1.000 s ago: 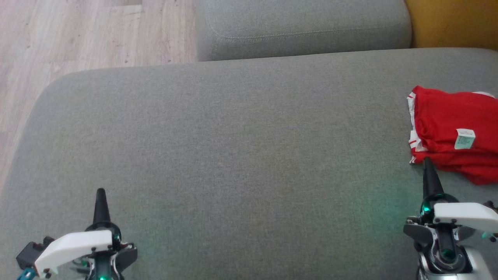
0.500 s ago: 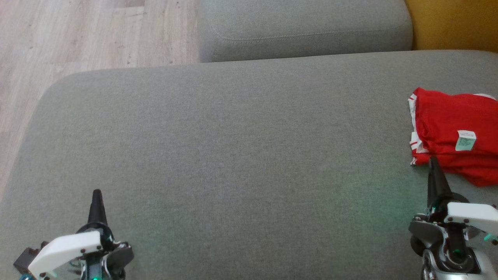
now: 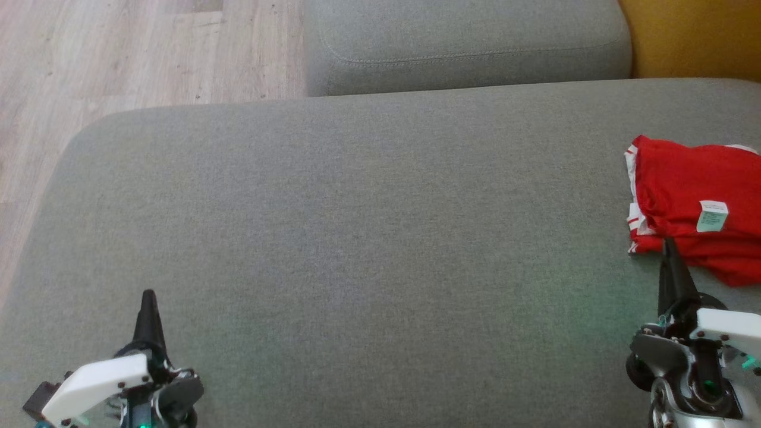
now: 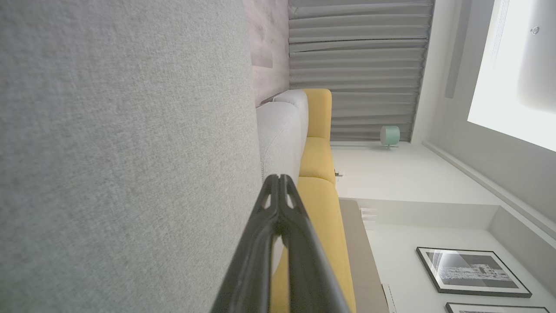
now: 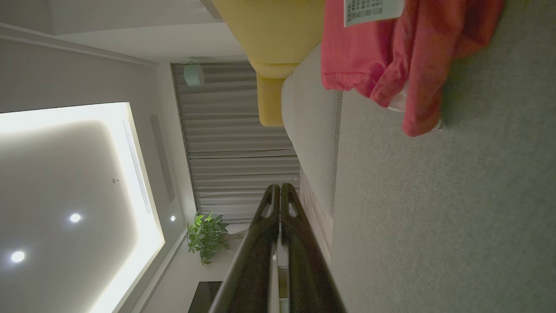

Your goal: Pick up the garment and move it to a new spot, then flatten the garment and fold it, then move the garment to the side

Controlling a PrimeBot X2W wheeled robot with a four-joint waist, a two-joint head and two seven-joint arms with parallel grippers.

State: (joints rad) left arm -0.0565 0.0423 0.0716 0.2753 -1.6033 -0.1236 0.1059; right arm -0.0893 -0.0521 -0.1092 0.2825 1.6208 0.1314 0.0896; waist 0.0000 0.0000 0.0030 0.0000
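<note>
The garment [image 3: 689, 196] is red with white trim and a small white label. It lies folded in a compact pile at the right edge of the grey sofa seat [image 3: 357, 226]; the right wrist view has the garment [image 5: 382, 65] at its top. My right gripper [image 3: 669, 245] is shut with nothing in it, its tip just at the pile's near edge; whether it touches the cloth I cannot tell. My left gripper [image 3: 147, 295] is shut and empty too, over bare cushion at the lower left, far from the garment. Each wrist view shows its own fingers [image 4: 280, 180] [image 5: 278, 188] pressed together.
A second grey cushion [image 3: 464, 41] stands behind the seat, with a yellow cushion [image 3: 695, 35] at the back right. Wooden floor [image 3: 119, 53] lies beyond the seat's left and far edges. The wide middle of the seat is bare fabric.
The whole head view has shifted slightly down, so the camera moved. Both grippers have stayed almost in place. The garment lies as before.
</note>
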